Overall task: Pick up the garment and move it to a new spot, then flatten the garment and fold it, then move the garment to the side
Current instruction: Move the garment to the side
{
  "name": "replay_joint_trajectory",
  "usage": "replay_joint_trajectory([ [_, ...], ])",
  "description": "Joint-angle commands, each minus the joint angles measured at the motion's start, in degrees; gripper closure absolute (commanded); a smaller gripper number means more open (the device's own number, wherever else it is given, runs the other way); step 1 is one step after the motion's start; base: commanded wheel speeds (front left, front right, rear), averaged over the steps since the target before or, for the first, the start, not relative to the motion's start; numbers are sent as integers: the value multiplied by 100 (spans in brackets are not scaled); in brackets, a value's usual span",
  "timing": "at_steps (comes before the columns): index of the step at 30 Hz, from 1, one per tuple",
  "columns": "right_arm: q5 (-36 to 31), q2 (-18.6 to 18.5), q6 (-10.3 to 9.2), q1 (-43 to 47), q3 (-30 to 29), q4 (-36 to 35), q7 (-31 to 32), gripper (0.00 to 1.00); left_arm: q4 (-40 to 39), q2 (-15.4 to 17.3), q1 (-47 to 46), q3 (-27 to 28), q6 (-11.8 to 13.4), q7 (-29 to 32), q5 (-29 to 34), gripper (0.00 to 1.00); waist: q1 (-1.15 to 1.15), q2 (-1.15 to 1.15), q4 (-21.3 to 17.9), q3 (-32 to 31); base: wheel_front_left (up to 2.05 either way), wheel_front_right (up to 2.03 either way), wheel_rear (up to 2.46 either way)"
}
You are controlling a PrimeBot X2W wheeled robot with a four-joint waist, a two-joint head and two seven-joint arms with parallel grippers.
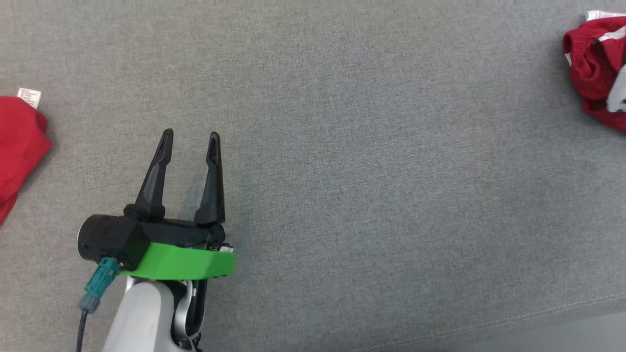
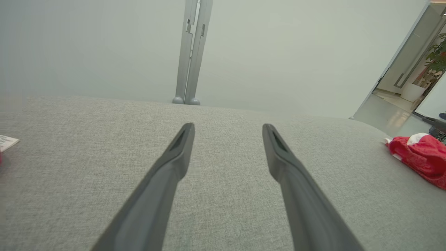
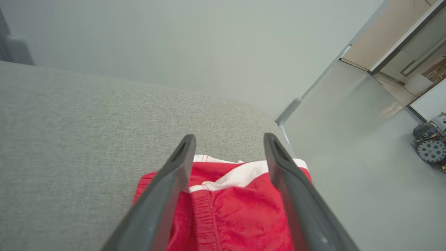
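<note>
A crumpled red garment (image 1: 594,68) with white trim lies at the far right of the grey fabric surface (image 1: 342,146). In the right wrist view the garment (image 3: 237,216) sits under and between my right gripper's (image 3: 230,137) fingers, which are spread open and grip nothing. It lies close to the surface's right edge. My left gripper (image 1: 190,137) hovers open and empty over bare fabric at the lower left. The left wrist view has the left gripper (image 2: 228,126) pointing across the surface, with the garment (image 2: 420,158) far off to its right.
Another red cloth (image 1: 19,146) with a white label (image 1: 29,97) lies at the left edge. A seam (image 1: 538,313) marks the surface's front right edge. Beyond the far edge are a grey post (image 2: 191,52) and wall. A wheeled machine (image 3: 430,146) stands on the floor.
</note>
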Motion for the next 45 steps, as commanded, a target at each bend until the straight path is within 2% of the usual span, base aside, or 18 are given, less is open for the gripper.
replay_joint_trajectory([
  [1,125,123,-10,143,166,-129,-45,0,46,12,6,85,41,-1,-82,0,0,0,-23,-283,0,0,0],
  [5,520,424,-10,409,689,-600,-42,0,226,6,57,253,84,-1,-232,0,0,0,46,-637,0,0,0],
  [11,1399,647,-10,1244,1309,-1509,-43,0,615,2,254,492,161,-1,-536,0,0,0,291,-1260,0,0,0],
  [14,1845,825,-10,1868,1339,-2069,-43,0,843,2,466,573,227,-1,-659,0,0,0,442,-1571,0,0,0],
  [20,2089,1145,-9,2849,1199,-2924,-44,0,1074,3,802,635,298,-1,-678,0,0,0,652,-1916,0,0,0],
  [34,1535,2067,-9,5005,479,-4524,-44,0,1023,3,1173,599,427,-1,-474,0,0,0,1032,-2244,0,0,0],
  [45,1424,2198,-8,5371,583,-4865,-44,0,1093,3,1194,534,448,-1,-379,0,0,0,938,-2246,0,0,0],
])
